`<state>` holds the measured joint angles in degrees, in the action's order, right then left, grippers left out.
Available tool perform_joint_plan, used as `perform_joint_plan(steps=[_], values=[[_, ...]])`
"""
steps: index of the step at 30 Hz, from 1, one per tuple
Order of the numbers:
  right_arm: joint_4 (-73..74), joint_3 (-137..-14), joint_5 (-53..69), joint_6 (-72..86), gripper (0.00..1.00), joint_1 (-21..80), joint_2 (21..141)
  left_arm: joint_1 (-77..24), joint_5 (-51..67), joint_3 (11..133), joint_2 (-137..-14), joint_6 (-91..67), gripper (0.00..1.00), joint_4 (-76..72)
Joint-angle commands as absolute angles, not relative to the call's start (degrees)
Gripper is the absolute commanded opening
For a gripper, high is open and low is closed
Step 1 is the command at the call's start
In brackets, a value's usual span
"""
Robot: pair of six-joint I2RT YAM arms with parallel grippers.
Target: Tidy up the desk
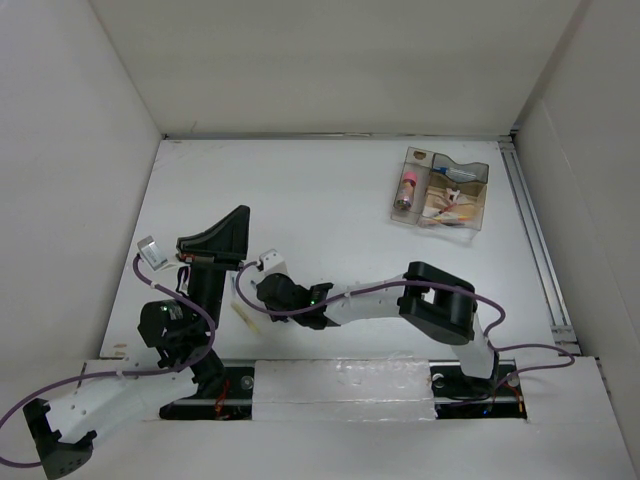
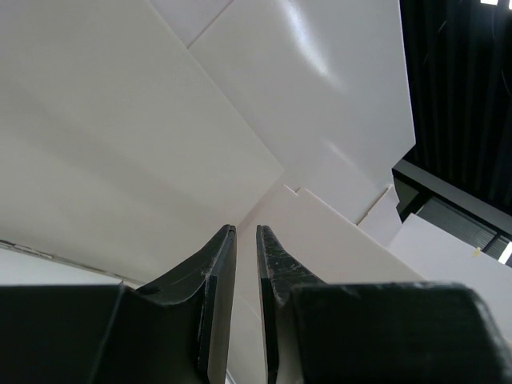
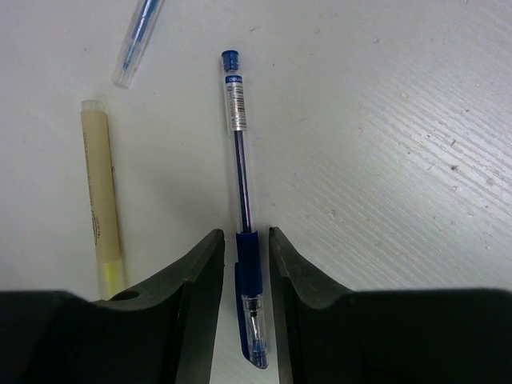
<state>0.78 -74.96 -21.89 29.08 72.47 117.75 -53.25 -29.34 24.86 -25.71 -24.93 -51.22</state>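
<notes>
Pick-up step: right gripper [image 3: 246, 232] down at the desk [image 3: 384, 120], jaws apart astride the blue pen [image 3: 240, 160], unclamped. Left gripper [image 2: 246, 228] raised, jaws a slit apart, empty. Next: close squarely, lift.

highlighter [image 3: 102, 204] just beside pen [image 3: 242, 184] on desk [image 3: 384, 160]
</notes>
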Motion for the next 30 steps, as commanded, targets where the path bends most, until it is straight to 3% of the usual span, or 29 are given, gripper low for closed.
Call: perform_joint_plan(steps=[1,2,3,4,5,15,22,30], values=[[2.6,-75.7,-21.1,28.3,0.35,72.9,119.3,-53.5,-28.4,26.5,-25.8,-24.9,0.13,-53.9],[2.8,-75.8,-21.0,28.4,0.32,72.9,119.2,-53.5,-28.2,26.5,-25.8,-24.9,0.13,-53.9],[2.1,-75.1,-21.6,28.7,0.17,72.9,118.5,-53.5,-28.2,26.3,-25.4,-25.0,0.13,-54.0],[2.1,-75.1,-21.6,28.7,0.17,72.9,118.5,-53.5,-28.2,26.3,-25.4,-25.0,0.13,-54.0],[1.9,-74.5,-22.1,29.0,0.01,72.9,118.1,-53.5,-28.3,26.4,-25.3,-25.0,0.13,-54.1],[-7.7,-62.8,-24.9,33.7,0.00,66.7,102.9,-53.5,-28.0,26.5,-25.8,-25.0,0.13,-54.1],[-17.7,-47.7,-24.7,43.5,0.00,55.7,85.4,-53.5,-27.8,26.7,-26.6,-25.2,0.13,-54.3],[-21.1,-32.9,-30.6,65.6,0.00,36.3,66.1,-53.5,-26.3,27.3,-28.7,-26.1,0.13,-54.2]])
